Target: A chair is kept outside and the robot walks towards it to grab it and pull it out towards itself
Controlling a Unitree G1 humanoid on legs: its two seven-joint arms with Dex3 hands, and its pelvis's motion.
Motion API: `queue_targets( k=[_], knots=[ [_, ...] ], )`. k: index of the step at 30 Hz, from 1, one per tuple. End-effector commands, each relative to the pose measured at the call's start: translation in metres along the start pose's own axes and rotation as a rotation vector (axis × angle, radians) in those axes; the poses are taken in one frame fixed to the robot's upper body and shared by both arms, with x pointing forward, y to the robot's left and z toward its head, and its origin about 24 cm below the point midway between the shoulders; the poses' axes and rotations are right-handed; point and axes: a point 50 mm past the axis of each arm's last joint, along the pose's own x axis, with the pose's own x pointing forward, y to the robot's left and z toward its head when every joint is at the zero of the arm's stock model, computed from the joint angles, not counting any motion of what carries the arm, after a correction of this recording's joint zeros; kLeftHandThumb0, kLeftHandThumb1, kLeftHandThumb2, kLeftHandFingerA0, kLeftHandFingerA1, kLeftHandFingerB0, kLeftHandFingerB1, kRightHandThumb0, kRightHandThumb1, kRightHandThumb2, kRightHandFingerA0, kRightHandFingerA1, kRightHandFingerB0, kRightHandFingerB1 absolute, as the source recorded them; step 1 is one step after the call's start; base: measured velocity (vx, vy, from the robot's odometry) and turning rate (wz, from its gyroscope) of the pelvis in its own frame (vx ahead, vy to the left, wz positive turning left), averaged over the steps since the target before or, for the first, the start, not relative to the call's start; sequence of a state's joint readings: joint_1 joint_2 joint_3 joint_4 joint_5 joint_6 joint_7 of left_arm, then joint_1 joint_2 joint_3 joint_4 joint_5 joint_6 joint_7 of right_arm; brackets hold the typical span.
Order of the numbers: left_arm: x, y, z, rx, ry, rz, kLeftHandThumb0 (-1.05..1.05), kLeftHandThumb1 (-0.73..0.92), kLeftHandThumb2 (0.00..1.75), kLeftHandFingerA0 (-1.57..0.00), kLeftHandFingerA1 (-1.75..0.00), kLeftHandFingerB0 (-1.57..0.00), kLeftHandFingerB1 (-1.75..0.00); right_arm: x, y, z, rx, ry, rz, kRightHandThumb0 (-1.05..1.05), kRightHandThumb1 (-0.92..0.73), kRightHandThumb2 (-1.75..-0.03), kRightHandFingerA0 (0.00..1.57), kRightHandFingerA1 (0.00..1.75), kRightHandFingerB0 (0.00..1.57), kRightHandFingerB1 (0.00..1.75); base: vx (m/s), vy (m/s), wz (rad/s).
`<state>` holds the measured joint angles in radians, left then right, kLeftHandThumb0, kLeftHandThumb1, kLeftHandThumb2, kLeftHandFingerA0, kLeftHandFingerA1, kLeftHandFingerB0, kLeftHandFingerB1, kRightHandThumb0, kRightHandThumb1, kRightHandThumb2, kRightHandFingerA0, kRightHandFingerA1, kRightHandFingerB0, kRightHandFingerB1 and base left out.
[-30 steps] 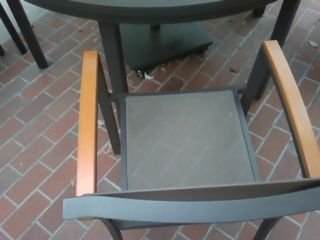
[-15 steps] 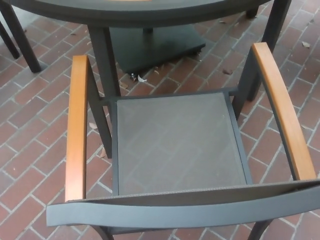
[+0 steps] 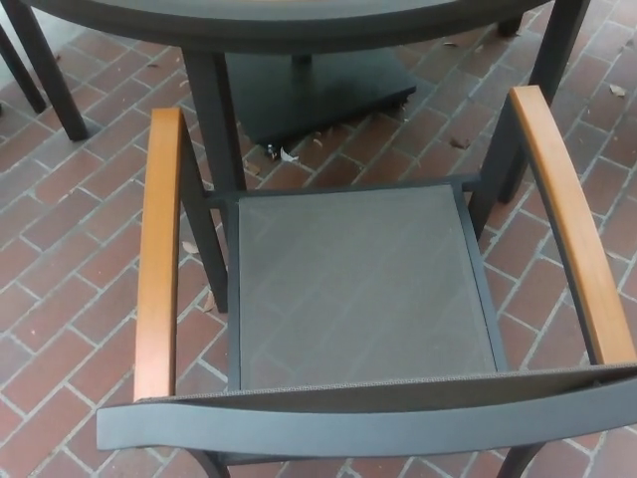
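A dark metal chair fills the head view, seen from above and behind. Its grey mesh seat point(image 3: 363, 289) faces a dark table point(image 3: 299, 20). Wooden armrests run along both sides: the left armrest point(image 3: 159, 249) and the right armrest point(image 3: 572, 219). The grey curved backrest top point(image 3: 378, 418) lies across the bottom of the picture, closest to me. Neither of my hands shows.
The table's dark legs point(image 3: 209, 110) and its wheeled base plate point(image 3: 309, 90) stand just beyond the seat. Legs of another chair point(image 3: 45, 65) stand at the far left. Red brick paving point(image 3: 70, 259) with a few dry leaves lies all around.
The whole picture has shifted slightly from frame to frame, so the camera has moved. The chair itself shows no move against the bricks.
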<state>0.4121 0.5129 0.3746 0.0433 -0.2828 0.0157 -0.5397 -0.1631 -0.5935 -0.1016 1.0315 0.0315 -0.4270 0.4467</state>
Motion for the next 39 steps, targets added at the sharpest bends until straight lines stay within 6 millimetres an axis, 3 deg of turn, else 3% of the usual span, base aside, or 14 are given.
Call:
queue_targets(
  k=[1,2,3,7,17,18,23,24,26,27,28,35,36,39],
  knots=[
    [0.022,0.003,0.014,0.121,-0.001,-0.109,-0.69,0.34,0.52,-0.26,-0.64,-0.28,-0.44,0.013,-0.003,0.027,-0.104,-0.081,0.057,-0.6,-0.41,-0.53,0.0,0.03,0.0,0.51,0.0,0.0,0.0],
    [0.023,0.003,0.014,0.121,-0.001,-0.11,-0.69,0.34,0.52,-0.26,-0.64,-0.28,-0.44,0.013,-0.003,0.027,-0.104,-0.081,0.058,-0.6,-0.41,-0.53,0.0,0.03,0.0,0.51,0.0,0.0,0.0],
    [0.03,-0.001,0.019,0.167,-0.009,-0.155,-0.69,0.33,0.52,-0.21,-0.6,-0.23,-0.41,0.017,0.001,0.032,-0.138,-0.095,0.075,-0.56,-0.42,-0.46,0.0,0.35,0.0,0.66,0.0,0.0,0.0],
    [0.049,-0.015,0.031,0.254,-0.058,-0.268,-0.71,0.31,0.52,-0.23,-0.6,-0.25,-0.42,0.028,0.015,0.037,-0.205,-0.09,0.122,-0.5,-0.41,-0.46,0.0,0.44,0.0,0.68,0.0,0.0,0.0],
    [0.069,-0.041,0.033,0.298,-0.1,-0.293,-0.65,0.32,0.51,-0.18,-0.62,-0.22,-0.44,0.037,0.037,0.037,-0.233,-0.085,0.182,-0.53,-0.41,-0.5,0.0,0.59,0.0,0.75,0.0,0.0,0.0],
    [0.07,-0.043,0.033,0.307,-0.099,-0.293,-0.64,0.25,0.65,-0.16,-0.61,-0.2,-0.5,0.038,0.039,0.038,-0.238,-0.087,0.183,-0.57,-0.31,-0.7,0.0,0.76,0.0,0.75,0.0,0.0,0.0],
    [0.072,-0.048,0.034,0.325,-0.108,-0.286,-0.62,0.27,0.66,-0.14,-0.65,-0.16,-0.52,0.043,0.042,0.043,-0.249,-0.094,0.185,-0.54,-0.3,-0.69,0.0,0.76,0.0,0.76,0.0,0.0,0.0],
    [0.074,-0.053,0.036,0.32,-0.122,-0.284,-0.65,0.34,0.51,-0.08,-0.68,-0.17,-0.49,0.048,0.047,0.05,-0.263,-0.11,0.194,-0.57,-0.31,-0.71,0.0,0.76,0.0,0.76,0.0,0.0,0.0],
    [0.073,-0.056,0.036,0.305,-0.129,-0.287,-0.65,0.34,0.51,-0.08,-0.68,-0.17,-0.49,0.052,0.051,0.055,-0.274,-0.123,0.204,-0.57,-0.31,-0.71,0.0,0.76,0.0,0.76,0.0,0.0,0.0],
    [0.074,-0.062,0.036,0.3,-0.141,-0.29,-0.64,0.34,0.51,-0.1,-0.64,-0.21,-0.46,0.053,0.054,0.057,-0.277,-0.132,0.212,-0.52,-0.44,-0.54,0.0,0.74,0.0,0.77,0.0,0.0,0.0],
    [0.074,-0.069,0.037,0.294,-0.156,-0.294,-0.64,0.34,0.51,-0.1,-0.64,-0.21,-0.46,0.054,0.059,0.059,-0.28,-0.145,0.222,-0.52,-0.44,-0.54,0.0,0.74,0.0,0.77,0.0,0.0,0.0],
    [0.082,-0.087,0.042,0.312,-0.187,-0.298,-0.63,0.34,0.51,-0.09,-0.67,-0.19,-0.5,0.05,0.06,0.056,-0.261,-0.19,0.196,-0.5,-0.43,-0.52,0.0,0.76,0.0,0.78,0.0,0.0,0.0],
    [0.088,-0.093,0.046,0.319,-0.197,-0.306,-0.62,0.27,0.65,-0.13,-0.64,-0.15,-0.52,0.047,0.057,0.051,-0.25,-0.18,0.178,-0.48,-0.43,-0.53,0.0,0.72,0.0,0.73,0.0,0.0,0.0],
    [0.094,-0.103,0.05,0.344,-0.223,-0.316,-0.68,0.27,0.65,-0.14,-0.64,-0.17,-0.51,0.045,0.053,0.048,-0.233,-0.173,0.154,-0.47,-0.43,-0.53,0.0,0.73,0.0,0.74,0.0,0.0,0.0]
  ],
)
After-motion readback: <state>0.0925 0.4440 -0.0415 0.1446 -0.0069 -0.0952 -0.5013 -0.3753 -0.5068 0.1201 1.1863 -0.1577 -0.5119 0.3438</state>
